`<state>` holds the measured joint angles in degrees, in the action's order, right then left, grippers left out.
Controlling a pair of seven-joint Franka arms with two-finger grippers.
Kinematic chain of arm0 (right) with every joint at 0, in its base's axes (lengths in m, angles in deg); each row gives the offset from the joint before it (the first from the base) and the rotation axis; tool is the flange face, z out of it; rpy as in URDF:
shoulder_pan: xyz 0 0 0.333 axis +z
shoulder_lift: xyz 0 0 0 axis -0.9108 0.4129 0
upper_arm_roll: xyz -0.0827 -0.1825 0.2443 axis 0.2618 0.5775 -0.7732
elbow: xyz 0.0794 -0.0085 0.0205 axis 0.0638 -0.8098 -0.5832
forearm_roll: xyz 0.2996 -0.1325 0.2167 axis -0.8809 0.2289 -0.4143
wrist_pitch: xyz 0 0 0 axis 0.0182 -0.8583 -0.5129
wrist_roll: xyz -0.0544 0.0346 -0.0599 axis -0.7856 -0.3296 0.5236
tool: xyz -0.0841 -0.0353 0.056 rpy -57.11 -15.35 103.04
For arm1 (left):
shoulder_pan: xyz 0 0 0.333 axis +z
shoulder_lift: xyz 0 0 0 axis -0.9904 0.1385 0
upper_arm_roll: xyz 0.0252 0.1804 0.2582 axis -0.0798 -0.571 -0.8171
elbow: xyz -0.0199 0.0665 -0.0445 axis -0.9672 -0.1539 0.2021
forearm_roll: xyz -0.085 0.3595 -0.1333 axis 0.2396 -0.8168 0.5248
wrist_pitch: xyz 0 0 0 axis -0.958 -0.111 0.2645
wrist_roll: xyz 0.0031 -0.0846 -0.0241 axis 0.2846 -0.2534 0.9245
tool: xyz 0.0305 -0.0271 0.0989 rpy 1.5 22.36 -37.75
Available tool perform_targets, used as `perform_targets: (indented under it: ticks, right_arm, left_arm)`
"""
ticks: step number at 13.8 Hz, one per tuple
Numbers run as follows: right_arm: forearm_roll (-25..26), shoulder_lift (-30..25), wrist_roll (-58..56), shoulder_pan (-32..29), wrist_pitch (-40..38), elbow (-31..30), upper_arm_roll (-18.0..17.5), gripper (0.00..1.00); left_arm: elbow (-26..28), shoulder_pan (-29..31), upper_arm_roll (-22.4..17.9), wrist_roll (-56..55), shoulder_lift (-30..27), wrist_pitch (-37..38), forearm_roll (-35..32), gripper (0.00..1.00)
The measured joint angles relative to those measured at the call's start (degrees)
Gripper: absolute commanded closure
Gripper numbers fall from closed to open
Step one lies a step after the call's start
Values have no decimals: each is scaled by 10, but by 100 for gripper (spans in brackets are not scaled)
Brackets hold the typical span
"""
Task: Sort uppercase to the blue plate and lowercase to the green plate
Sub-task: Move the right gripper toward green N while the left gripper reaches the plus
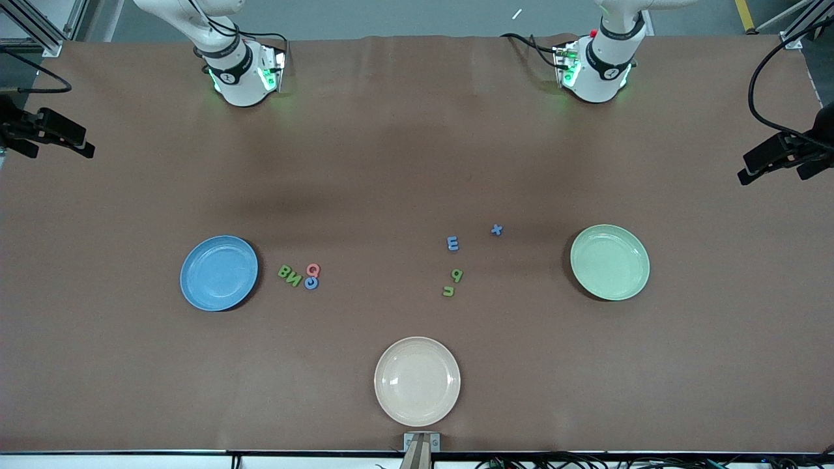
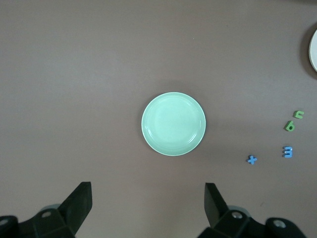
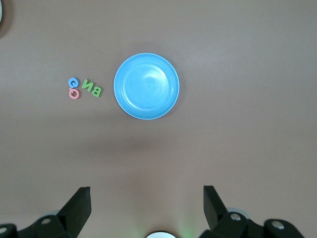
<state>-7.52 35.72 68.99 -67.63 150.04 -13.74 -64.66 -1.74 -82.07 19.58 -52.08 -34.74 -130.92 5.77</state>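
Note:
The blue plate [image 1: 219,273] [image 3: 146,86] lies toward the right arm's end. Beside it lie the uppercase letters: green B [image 1: 285,271], green N [image 1: 294,279], red-pink Q [image 1: 313,269] and blue Q [image 1: 311,283]. The green plate [image 1: 610,262] [image 2: 173,123] lies toward the left arm's end. The lowercase letters lie near it: blue x [image 1: 496,229], blue m [image 1: 453,243], green q [image 1: 457,275] and green u [image 1: 449,291]. My left gripper [image 2: 147,191] is open and empty, high over the table by the green plate. My right gripper [image 3: 146,194] is open and empty, high by the blue plate. Both plates hold nothing.
A cream plate [image 1: 417,381] lies near the table's front edge, midway between the two groups of letters. My black grippers are at both ends of the table [image 1: 45,130] [image 1: 782,153]. The arm bases [image 1: 241,71] [image 1: 596,65] stand at the back edge.

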Motion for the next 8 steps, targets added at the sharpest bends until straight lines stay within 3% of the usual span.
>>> perform_targets:
  ticks: [8]
  right_arm:
    - [0,3,0,0,0,1,2,0]
  left_arm:
    - [0,0,0,0,0,0,2,0]
